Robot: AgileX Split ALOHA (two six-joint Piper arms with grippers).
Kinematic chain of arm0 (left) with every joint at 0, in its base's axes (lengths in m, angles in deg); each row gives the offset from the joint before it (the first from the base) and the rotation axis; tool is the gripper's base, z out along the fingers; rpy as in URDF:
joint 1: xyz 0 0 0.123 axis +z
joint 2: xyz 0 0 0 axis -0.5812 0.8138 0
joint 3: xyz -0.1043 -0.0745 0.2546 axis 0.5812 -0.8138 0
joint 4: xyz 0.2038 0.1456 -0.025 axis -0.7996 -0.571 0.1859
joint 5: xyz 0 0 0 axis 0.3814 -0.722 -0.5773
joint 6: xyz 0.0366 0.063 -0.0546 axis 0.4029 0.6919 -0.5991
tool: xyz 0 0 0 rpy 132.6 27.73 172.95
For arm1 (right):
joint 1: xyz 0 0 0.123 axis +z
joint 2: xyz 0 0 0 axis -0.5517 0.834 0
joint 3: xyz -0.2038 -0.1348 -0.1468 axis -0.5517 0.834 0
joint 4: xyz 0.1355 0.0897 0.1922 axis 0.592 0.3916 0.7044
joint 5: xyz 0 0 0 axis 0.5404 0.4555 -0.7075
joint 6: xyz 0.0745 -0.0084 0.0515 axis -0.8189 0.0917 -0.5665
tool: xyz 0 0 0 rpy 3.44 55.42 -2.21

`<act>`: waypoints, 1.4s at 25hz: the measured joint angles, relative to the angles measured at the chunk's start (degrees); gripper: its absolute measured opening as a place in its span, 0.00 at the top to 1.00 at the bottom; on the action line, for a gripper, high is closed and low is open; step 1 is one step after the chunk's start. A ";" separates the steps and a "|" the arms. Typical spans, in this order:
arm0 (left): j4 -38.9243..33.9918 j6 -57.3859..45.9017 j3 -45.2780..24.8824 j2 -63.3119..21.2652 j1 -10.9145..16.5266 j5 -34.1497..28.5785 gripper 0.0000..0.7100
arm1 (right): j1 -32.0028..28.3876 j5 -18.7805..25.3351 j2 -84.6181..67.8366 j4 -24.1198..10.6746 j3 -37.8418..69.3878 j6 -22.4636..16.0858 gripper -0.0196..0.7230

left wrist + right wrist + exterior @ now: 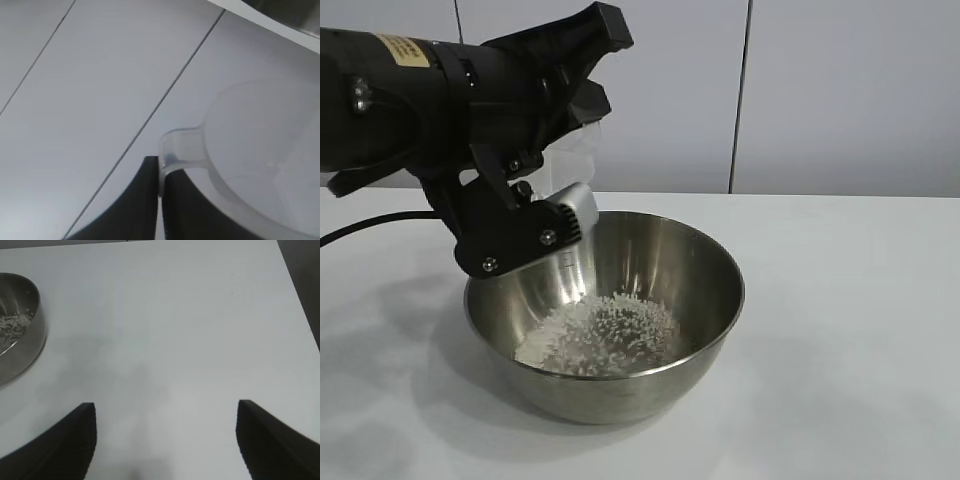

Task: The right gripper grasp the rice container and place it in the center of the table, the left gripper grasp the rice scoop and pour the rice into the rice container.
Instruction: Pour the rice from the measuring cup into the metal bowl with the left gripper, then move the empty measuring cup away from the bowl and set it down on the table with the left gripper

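Rice [600, 335] heaps in the steel rice container [705, 300] mid-desk [840, 330]. Above its rim, the left gripper [159, 200] fingers pinch the tipped rice scoop's [250, 165] tab: hold the tilt until it empties. Right gripper [165, 440] waits, fingers spread.

wall panels [840, 95]: pale grey, behind table; dark vertical seams [741, 95] | black cable [365, 225]: far left

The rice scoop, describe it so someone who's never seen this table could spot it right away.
On the white table stands a big steel bowl with rice in it. Above its rim the left gripper is shut on the rice scoop: small, clear frosted plastic, the only see-through thing there.
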 joint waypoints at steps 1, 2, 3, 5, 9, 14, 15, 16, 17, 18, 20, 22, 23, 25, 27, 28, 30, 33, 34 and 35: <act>0.81 -3.43 0.00 0.00 0.00 0.36 0.99 | 0.00 0.00 0.00 0.00 0.00 0.00 0.25; 1.52 -8.27 0.00 0.00 0.00 1.10 0.99 | 0.00 0.05 0.00 0.00 0.00 0.00 0.25; 2.17 -14.51 0.00 0.00 0.00 2.34 0.99 | 0.00 0.05 0.00 0.00 0.00 0.00 0.25; 2.99 -28.89 0.00 0.00 0.00 5.90 0.99 | 0.00 -0.01 0.00 0.00 0.00 0.00 0.25; 3.87 -63.48 0.00 0.06 0.00 15.78 0.99 | 0.00 -0.01 0.00 0.00 0.00 0.00 0.25; 7.29 -96.75 -0.20 -0.58 3.37 19.60 0.99 | 0.00 -0.01 0.00 0.00 0.00 0.00 0.25; 7.66 -101.06 -0.74 -0.85 5.08 19.67 0.99 | 0.00 -0.01 0.00 0.00 0.00 0.00 0.25; 7.93 -105.90 -1.60 -1.10 6.62 19.91 0.99 | 0.00 -0.01 0.00 0.00 0.00 0.00 0.25; 8.14 -110.24 -2.59 -1.48 8.54 19.84 0.99 | 0.00 -0.01 0.00 0.00 0.00 0.00 0.25; 8.15 -113.60 -4.25 -1.67 10.60 19.79 0.99 | 0.00 -0.01 0.00 0.00 0.00 0.00 0.25; 7.29 -121.36 -6.99 -1.99 14.64 19.79 0.99 | 0.00 -0.01 0.00 0.00 0.00 0.00 0.25; 4.11 -128.27 -10.77 -2.07 19.34 19.51 0.99 | 0.00 -0.01 0.00 0.00 0.00 0.00 0.25; 1.21 -132.05 -12.67 -2.07 21.43 19.22 0.99 | 0.00 -0.01 0.00 0.00 0.00 0.00 0.25; -6.38 -138.67 -15.88 -2.07 26.79 18.61 0.99 | 0.00 -0.01 0.00 0.00 0.00 0.00 0.25; -15.08 -145.31 -18.50 -2.07 32.34 18.47 0.99 | 0.00 -0.01 0.00 0.00 0.00 0.00 0.25; -19.02 -147.21 -19.22 -2.07 34.59 18.47 0.99 | 0.00 -0.01 0.00 0.00 0.00 0.00 0.25; -26.72 -149.80 -20.07 -1.16 39.11 18.63 0.99 | 0.00 -0.01 0.00 0.00 0.00 0.00 0.25; -35.33 -151.82 -20.20 3.17 44.22 19.51 0.99 | 0.00 -0.06 0.00 0.00 0.00 0.00 0.25; -36.48 -152.27 -20.20 4.74 45.33 20.35 0.99 | 0.00 -0.01 0.00 0.00 0.00 0.00 0.25; -37.08 -152.56 -20.20 7.07 46.29 21.71 0.99 | 0.00 -0.01 0.00 0.00 0.00 0.00 0.25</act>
